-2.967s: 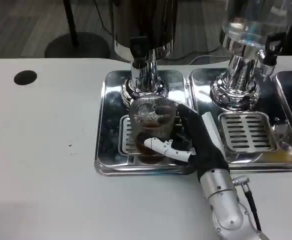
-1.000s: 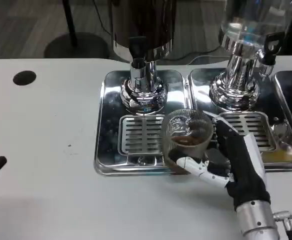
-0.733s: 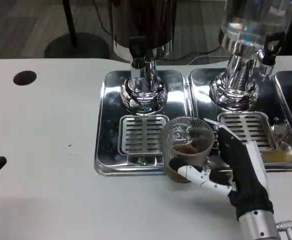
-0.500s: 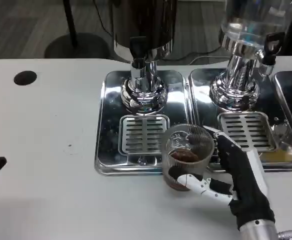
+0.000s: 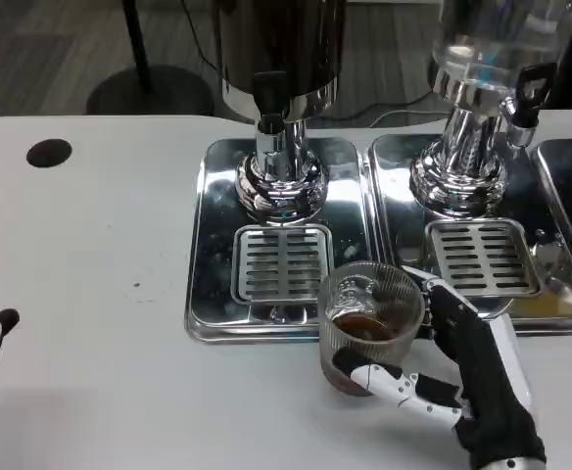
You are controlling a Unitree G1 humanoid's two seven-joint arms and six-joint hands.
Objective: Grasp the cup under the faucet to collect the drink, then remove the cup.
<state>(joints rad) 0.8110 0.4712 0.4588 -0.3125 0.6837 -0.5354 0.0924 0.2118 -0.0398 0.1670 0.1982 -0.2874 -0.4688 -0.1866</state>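
White table (image 5: 100, 245); three steel drip trays (image 5: 208, 245) (image 5: 389, 166) on it.

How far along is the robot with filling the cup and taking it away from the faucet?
Collecting looks done: the ribbed clear cup has dark drink in its bottom. Removal is in hand: the right hand grips the cup, which now sits off the slotted drain grate and overlaps the front edge of the steel drip tray, clear of the faucet. Whether it rests on the table cannot be told. Left: set it down and let go.
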